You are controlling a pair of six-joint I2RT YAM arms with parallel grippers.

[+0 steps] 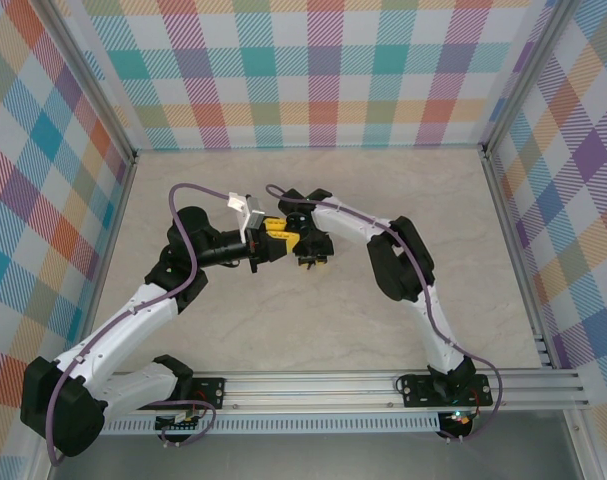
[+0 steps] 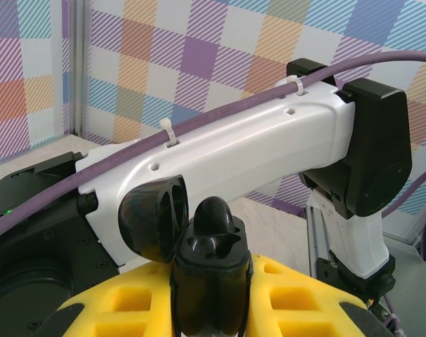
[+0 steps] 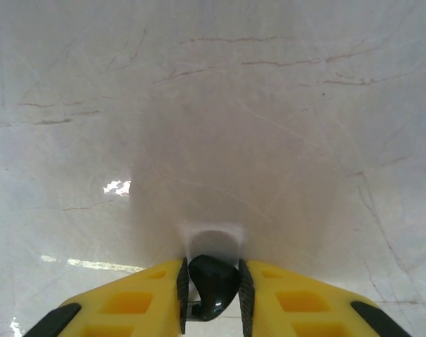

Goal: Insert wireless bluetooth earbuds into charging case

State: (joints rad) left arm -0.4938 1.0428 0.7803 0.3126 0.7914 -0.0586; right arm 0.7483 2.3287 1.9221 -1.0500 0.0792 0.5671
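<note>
My left gripper [image 2: 213,270] is shut on the black charging case [image 2: 209,302] and holds it upright. The case's lid [image 2: 155,219] is swung open to the left. One black earbud [image 2: 214,214] stands in the far slot, and the near slot [image 2: 211,247] is empty. My right gripper [image 3: 212,268] is shut on a second black earbud [image 3: 214,286] and is down at the pale table. In the top view the left gripper [image 1: 271,238] and the right gripper [image 1: 313,252] nearly meet at mid-table. The two black earbuds are in view.
The marble-patterned table [image 1: 313,330] is boxed in by plaid walls [image 1: 313,70] on three sides. An aluminium rail [image 1: 383,385] runs along the near edge. The right arm's white link [image 2: 255,147] passes just behind the open case.
</note>
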